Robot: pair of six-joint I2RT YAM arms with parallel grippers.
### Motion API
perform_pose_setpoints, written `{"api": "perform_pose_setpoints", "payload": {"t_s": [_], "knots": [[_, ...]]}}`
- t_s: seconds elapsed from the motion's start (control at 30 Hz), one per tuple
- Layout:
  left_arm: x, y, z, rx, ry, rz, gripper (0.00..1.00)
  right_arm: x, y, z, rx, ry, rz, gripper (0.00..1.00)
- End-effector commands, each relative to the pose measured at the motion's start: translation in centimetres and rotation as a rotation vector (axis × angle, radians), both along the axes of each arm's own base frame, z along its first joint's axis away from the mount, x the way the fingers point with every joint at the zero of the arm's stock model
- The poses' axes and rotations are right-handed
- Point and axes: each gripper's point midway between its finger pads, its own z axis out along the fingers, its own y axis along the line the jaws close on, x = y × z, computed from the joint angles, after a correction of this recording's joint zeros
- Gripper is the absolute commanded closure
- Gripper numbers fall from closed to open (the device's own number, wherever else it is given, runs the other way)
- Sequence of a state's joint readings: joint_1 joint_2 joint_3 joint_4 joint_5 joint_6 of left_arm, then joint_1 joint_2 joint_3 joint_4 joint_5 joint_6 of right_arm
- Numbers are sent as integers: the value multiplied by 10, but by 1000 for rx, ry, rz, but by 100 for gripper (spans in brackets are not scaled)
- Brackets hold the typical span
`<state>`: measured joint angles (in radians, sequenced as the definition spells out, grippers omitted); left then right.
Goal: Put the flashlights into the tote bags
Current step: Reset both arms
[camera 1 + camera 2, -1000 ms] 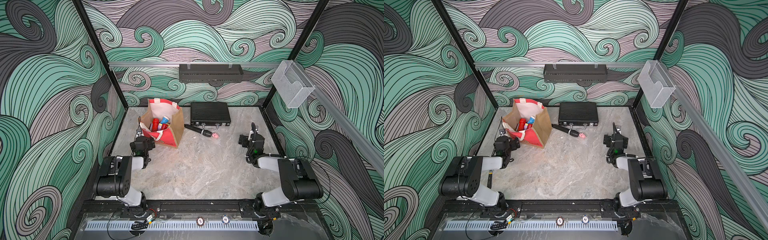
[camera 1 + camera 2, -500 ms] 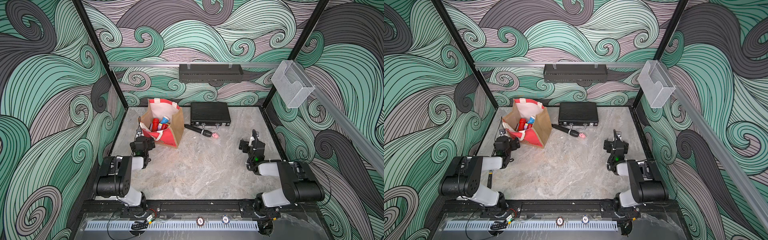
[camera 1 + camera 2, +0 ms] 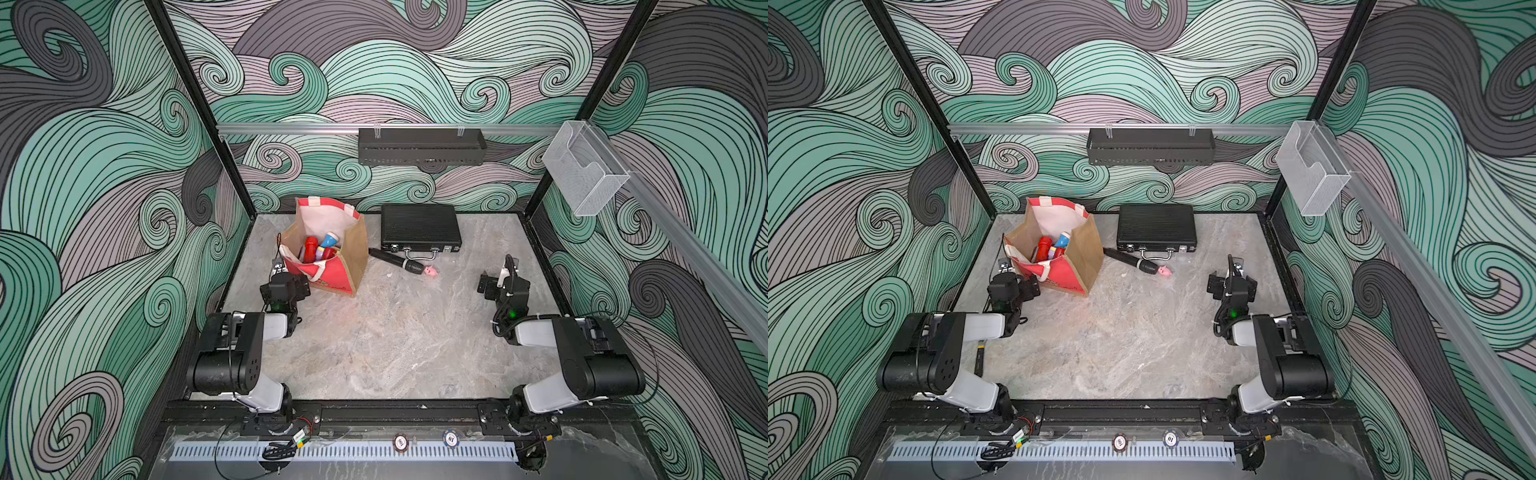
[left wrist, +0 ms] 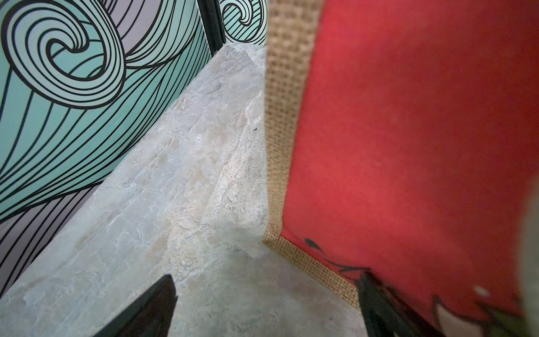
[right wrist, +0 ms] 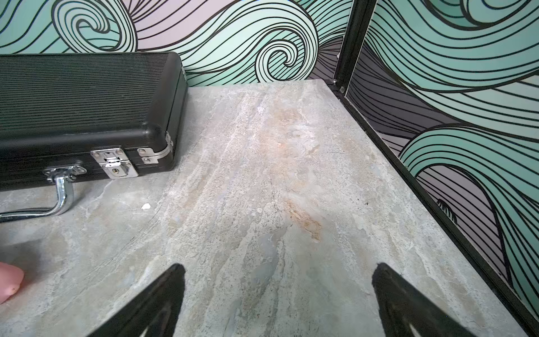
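Flashlights are gathered inside the tote bag on the table.
Left gripper and right gripper are spread empty; no flashlight is seen outside, so only withdrawal seems called for.

You have: tote bag, red front, brown sides, cream lining; case at its 3 o'clock, black, ribbed; table, grey marble.

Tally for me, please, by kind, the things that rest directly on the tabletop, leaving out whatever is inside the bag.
Tote bag: 1
Black case: 1
Black stick: 1
Pink pig: 1
Black-and-yellow tool: 1
Total: 5
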<state>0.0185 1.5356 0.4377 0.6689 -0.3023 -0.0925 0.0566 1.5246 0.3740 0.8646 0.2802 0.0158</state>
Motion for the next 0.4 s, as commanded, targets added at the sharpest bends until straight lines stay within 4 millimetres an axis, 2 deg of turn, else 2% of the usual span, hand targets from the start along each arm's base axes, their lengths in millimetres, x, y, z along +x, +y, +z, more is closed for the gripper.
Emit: {"api": "perform_pose_setpoints", "payload": {"t_s": [0.0,0.37], "knots": [[11,-4,16,-7,-45,-30,2,3,-1,5,1,-21,-2,1],[11,-5,16,-6,-45,-31,1,5,4,4,-1,-12,27,1]]}}
